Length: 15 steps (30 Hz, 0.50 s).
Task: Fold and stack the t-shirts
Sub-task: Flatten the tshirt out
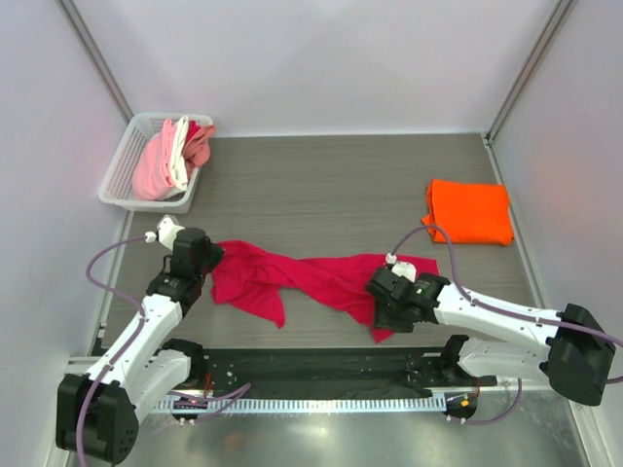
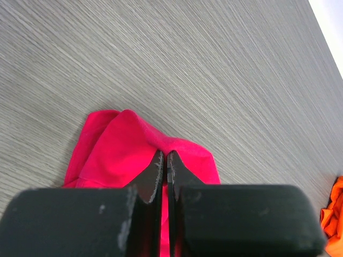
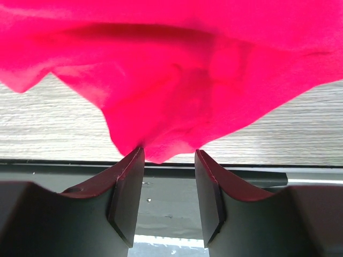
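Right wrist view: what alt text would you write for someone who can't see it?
A red shirt fills the top of the picture, its lowest fold hanging between the tips of the open claw. Behind it lies a grey wood-grain table.

Two pincers: left pincer [image 1: 206, 259], right pincer [image 1: 382, 313]. One crimson t-shirt [image 1: 292, 277]; one orange t-shirt [image 1: 469, 211]; one basket [image 1: 121, 167] of several pink and white t-shirts [image 1: 167, 158].
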{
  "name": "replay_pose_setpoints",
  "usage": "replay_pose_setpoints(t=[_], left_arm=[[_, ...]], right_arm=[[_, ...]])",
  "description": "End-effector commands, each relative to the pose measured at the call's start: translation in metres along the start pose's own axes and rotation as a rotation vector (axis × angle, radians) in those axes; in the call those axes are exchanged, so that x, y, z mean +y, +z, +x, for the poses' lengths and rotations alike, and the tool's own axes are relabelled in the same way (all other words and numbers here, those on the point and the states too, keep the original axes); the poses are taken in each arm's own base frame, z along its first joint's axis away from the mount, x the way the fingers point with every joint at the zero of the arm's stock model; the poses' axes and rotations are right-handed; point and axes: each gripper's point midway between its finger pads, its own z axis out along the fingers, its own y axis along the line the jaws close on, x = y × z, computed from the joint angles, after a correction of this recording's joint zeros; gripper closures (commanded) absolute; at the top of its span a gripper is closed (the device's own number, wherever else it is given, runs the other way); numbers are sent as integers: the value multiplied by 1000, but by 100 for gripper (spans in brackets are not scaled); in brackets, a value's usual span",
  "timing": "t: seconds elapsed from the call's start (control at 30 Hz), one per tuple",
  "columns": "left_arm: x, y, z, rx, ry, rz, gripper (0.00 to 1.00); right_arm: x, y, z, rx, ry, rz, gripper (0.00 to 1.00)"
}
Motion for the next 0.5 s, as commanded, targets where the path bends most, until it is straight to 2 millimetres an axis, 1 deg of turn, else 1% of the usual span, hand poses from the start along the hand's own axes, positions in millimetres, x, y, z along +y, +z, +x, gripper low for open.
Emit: replay_pose_setpoints(t=[0.0,0.07,0.23,0.47], left_arm=[[-9,-1,-8,-23,0,23,100],[-10,-1,-8,-22,0,24,100],[-11,-1,-7,-19,0,28,100],[-10,-1,-7,-18,1,26,100]], right_arm=[[17,-5,-2,-9,-2,-53,52],[16,-2,4,7,-3,-42,51],[15,-2,17,16,-13,-29,51],[-5,13,27,32,-16,52,51]])
